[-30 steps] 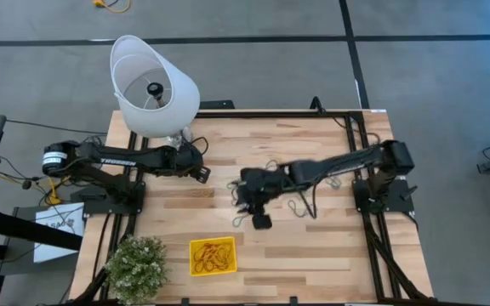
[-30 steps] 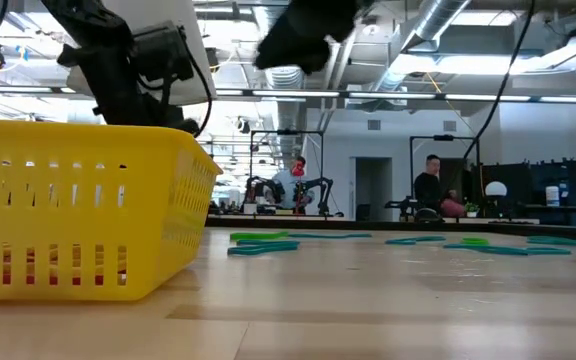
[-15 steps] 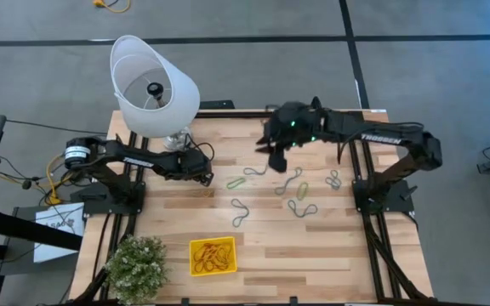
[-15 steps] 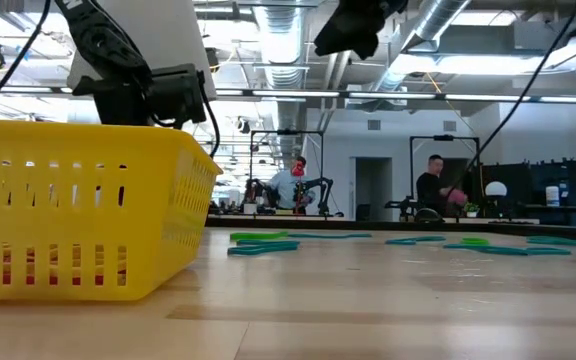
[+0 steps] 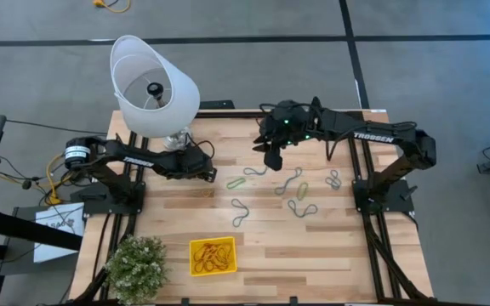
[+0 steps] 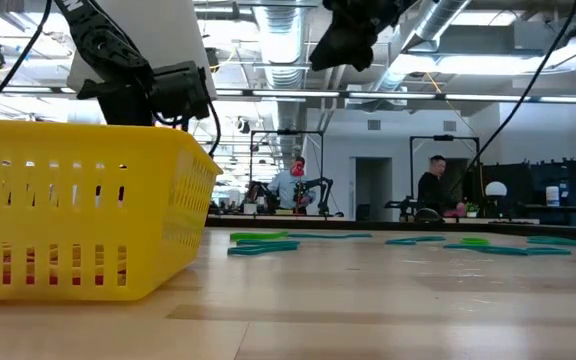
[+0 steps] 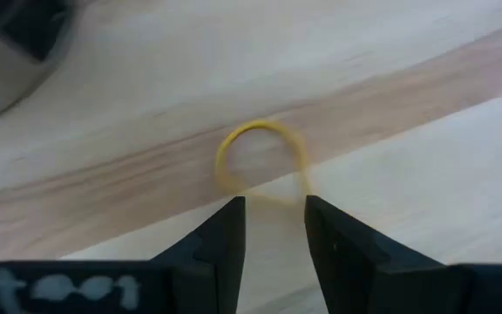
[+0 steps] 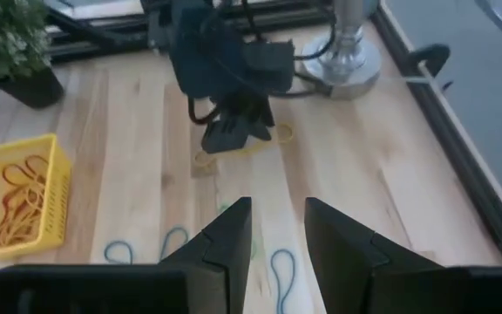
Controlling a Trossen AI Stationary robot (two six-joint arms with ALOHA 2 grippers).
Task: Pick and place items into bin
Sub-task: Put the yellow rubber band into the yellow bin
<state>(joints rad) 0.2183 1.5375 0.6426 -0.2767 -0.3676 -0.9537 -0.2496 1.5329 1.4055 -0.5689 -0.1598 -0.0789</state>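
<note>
Several rubber-band loops, green and blue (image 5: 292,180), lie flat on the wooden table's middle. Orange and yellow ones lie in the yellow bin (image 5: 213,256) near the front edge. My left gripper (image 7: 273,214) is low over the table left of centre and open. A yellow band (image 7: 260,157) lies flat just ahead of its fingertips, its near end reaching between them. My right gripper (image 8: 277,231) hangs open and empty, raised over the table's far middle (image 5: 272,157). My left gripper comes at the yellow band's near end (image 7: 273,187) slanting down from the table's left side. Its two fingertips stand on either side of that end. Whether they touch the band, I cannot tell. The band lies flat on the wood.
A white lampshade (image 5: 153,85) stands at the far left, close behind my left arm. A green potted plant (image 5: 136,265) sits at the near left corner beside the bin. Black cables run along the right arm. Bare wood lies near the front right.
My right gripper has swung from the table's middle toward the far edge and risen, uncovering the bands that lay below it. My left gripper has sunk toward the table over the yellow band.
</note>
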